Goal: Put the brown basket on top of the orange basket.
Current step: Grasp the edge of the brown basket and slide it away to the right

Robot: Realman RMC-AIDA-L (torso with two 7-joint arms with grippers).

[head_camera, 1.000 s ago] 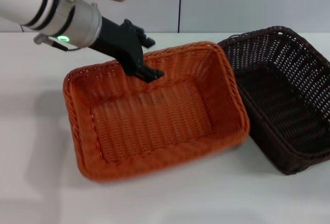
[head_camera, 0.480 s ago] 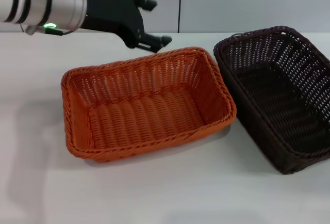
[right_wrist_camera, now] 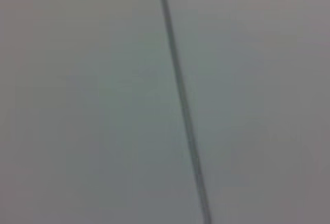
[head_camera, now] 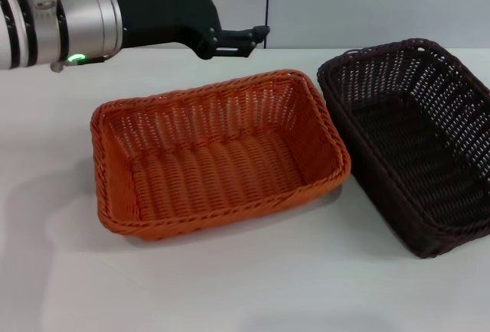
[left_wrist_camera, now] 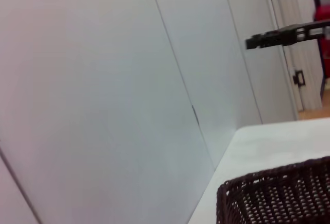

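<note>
The orange basket [head_camera: 203,89] lies flat on the white table, left of centre in the head view, and it holds nothing. The brown basket [head_camera: 452,95] stands right beside it on the right, their near rims close together; one of its corners also shows in the left wrist view [left_wrist_camera: 278,198]. My left gripper [head_camera: 241,7] is open and empty, in the air above and behind the orange basket's back rim. My right gripper shows at the upper right of the left wrist view.
A pale panelled wall [head_camera: 367,3] runs along the back edge of the table [head_camera: 245,286]. The right wrist view shows only this wall with a seam [right_wrist_camera: 180,100].
My left gripper has let go of the orange basket's back rim and risen up and back. The orange basket has dropped flat and shifted left, off the brown basket.
</note>
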